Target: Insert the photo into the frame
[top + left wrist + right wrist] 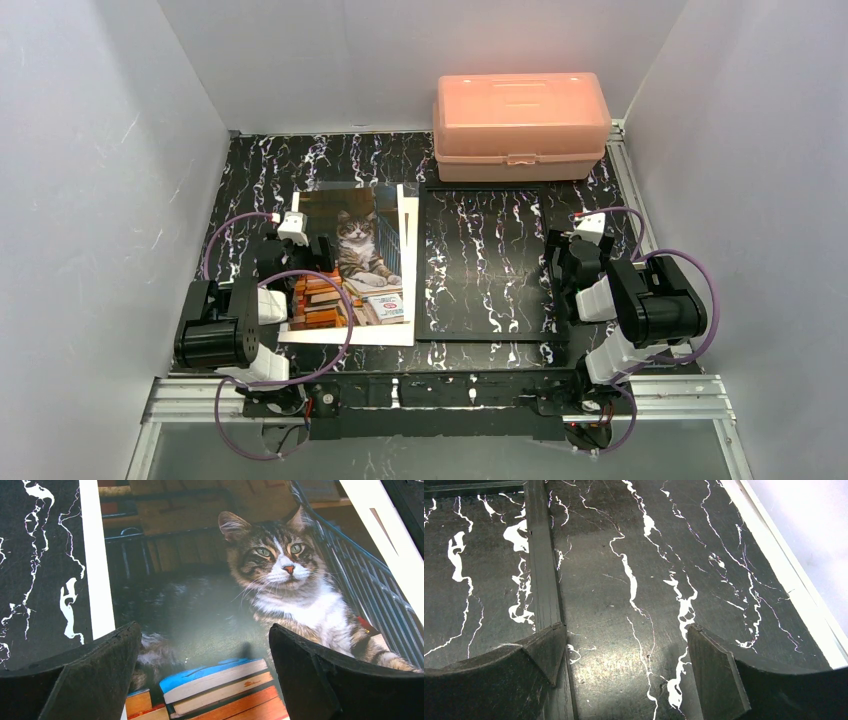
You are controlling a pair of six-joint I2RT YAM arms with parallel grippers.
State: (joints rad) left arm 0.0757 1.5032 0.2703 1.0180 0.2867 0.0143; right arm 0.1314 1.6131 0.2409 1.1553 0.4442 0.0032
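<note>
Top external view: the photo [360,262] lies face up at centre left of the picture on the marbled table [250,165]. Its right border is just beside the frame [485,339], which lies flat at centre right, so a short transfer should suffice. The left gripper [305,252] hangs over the print's left part, jaws spread wide and holding nothing. The right gripper [562,265], equally wide and empty, sits at the frame's right rail, seemingly placed to steady it.

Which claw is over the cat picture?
The left gripper, above the white-bordered cat photo; the right gripper hangs over an edge of the thin black frame.
</note>
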